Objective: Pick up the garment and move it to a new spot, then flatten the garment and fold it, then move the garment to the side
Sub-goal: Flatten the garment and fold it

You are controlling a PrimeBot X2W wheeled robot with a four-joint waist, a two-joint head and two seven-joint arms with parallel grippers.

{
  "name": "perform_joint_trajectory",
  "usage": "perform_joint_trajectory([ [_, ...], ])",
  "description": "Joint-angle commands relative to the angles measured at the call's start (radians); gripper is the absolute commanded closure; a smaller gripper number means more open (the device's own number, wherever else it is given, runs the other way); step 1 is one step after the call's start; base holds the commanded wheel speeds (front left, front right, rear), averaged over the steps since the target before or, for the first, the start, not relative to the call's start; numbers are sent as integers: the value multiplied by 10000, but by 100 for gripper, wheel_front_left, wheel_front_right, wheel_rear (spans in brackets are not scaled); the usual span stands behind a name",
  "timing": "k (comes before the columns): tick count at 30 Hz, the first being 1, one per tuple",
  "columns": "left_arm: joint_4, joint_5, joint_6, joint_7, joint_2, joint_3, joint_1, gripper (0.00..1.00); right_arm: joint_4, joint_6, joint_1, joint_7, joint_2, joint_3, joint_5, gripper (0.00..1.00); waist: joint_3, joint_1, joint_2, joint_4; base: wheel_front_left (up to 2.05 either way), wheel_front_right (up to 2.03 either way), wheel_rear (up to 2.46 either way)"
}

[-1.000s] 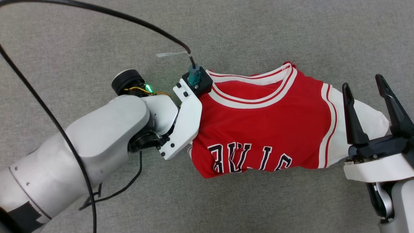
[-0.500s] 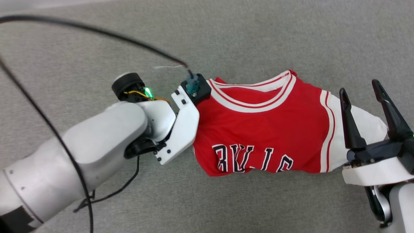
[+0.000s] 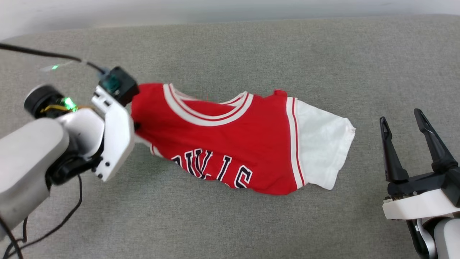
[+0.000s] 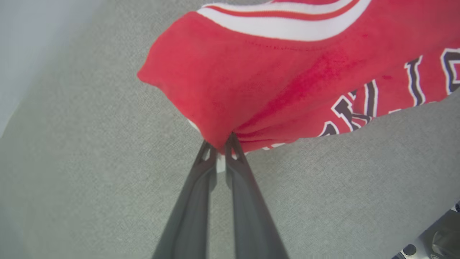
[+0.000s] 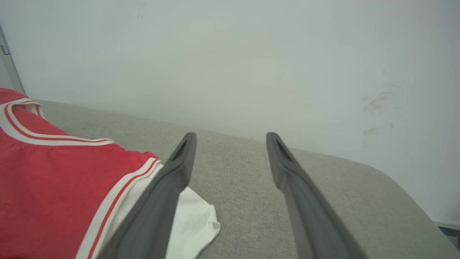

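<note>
The garment [image 3: 230, 144], a red jersey with a white sleeve [image 3: 320, 144] and black lettering, lies crumpled across the grey surface. My left gripper [image 3: 137, 126] is at its left end, its fingers mostly hidden behind the white wrist plate. The left wrist view shows that gripper [image 4: 220, 144] shut on a bunched fold of the garment's [image 4: 273, 72] red cloth, which rises off the surface there. My right gripper [image 3: 400, 116] stands open to the right of the sleeve, clear of it. Nothing sits between the right gripper's [image 5: 230, 136] fingers, and the garment [image 5: 46, 180] lies to their left.
The grey cushioned surface [image 3: 251, 46] ends at a pale wall [image 3: 143, 14] along the back. Its right end curves off in a rounded corner [image 5: 377, 180]. A black cable [image 3: 36, 54] runs to the left wrist camera, and more cable hangs at the lower left [image 3: 54, 226].
My left gripper has shut on the garment's left end and dragged it leftward. The sleeve has slid out from under the right gripper. The head view has also tilted, bringing the wall into view.
</note>
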Motion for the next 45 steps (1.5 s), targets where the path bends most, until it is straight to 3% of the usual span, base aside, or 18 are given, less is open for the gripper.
perform_joint_trajectory([
  [1, 17, -106, 109, -95, 9, 24, 261, 100, 40, -6, 87, -19, 32, -1, 44, 0, 27, 0, 0, -3, 0, 0, 0],
  [4, 323, -327, 363, -249, 216, -17, 744, 100, 111, -6, 52, -19, 27, 69, 64, 0, 141, 0, 0, -77, 0, 0, 0],
  [7, 832, -624, 486, -421, 61, -81, 1293, 100, 210, -6, -55, -19, 9, 138, 67, 0, 317, 0, 0, -224, 0, 0, 0],
  [14, 2166, -1262, 251, -757, -699, -184, 2247, 100, 375, -6, -114, -19, 45, 69, 63, 0, 483, 0, 0, -422, 0, 0, 0],
  [15, 2325, -1253, 234, -874, -775, -136, 2216, 60, 389, -6, -108, -19, 64, 38, 59, 0, 459, 0, 0, -423, 0, 0, 0],
  [16, 2431, -1117, 197, -985, -804, -130, 2110, 0, 404, -5, -85, -19, 86, 22, 55, 0, 417, 0, 0, -417, 0, 0, 0],
  [22, 2178, -691, 46, -1471, -378, 332, 1090, 0, 422, -5, 45, -19, 212, -73, 91, 0, 122, 0, 0, -340, 0, 0, 0],
  [30, 423, -440, 267, -1172, 54, 1003, -333, 0, 372, -5, 22, -19, 284, -74, 116, 0, 20, 0, 0, -305, 0, 0, 0],
  [37, -170, -680, -20, 250, -522, 629, -995, 0, 253, -6, -324, -19, 168, 44, 128, 0, 369, 0, 0, -477, 0, 0, 0],
  [45, 686, -738, -421, 1637, -1289, -179, -773, 0, 159, -5, -682, -19, 183, 170, 64, 0, 1093, 0, 0, -920, 0, 0, 0],
])
